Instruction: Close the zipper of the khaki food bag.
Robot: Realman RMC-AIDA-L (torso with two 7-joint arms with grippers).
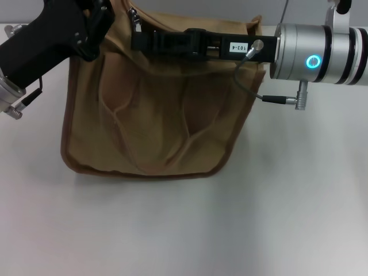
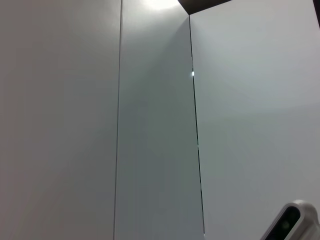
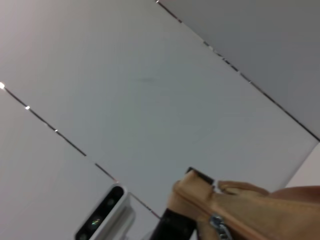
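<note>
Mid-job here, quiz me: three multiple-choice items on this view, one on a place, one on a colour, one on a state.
1. Where is the right tool?
A. along the top edge of the khaki food bag
B. on the table in front of the bag
C. under the bag

2. What colour is the bag?
A. blue
B. khaki-tan
C. black

3. How does the bag stand?
A. folded flat
B. tipped on its side
C. upright, with a creased front

Answers:
1 A: the head view shows the right arm reaching across the bag's top rim.
2 B: tan canvas, darker brown edging.
3 C: its base rests on the table, top edge up.

The left tool is at the bag's top left corner.
</note>
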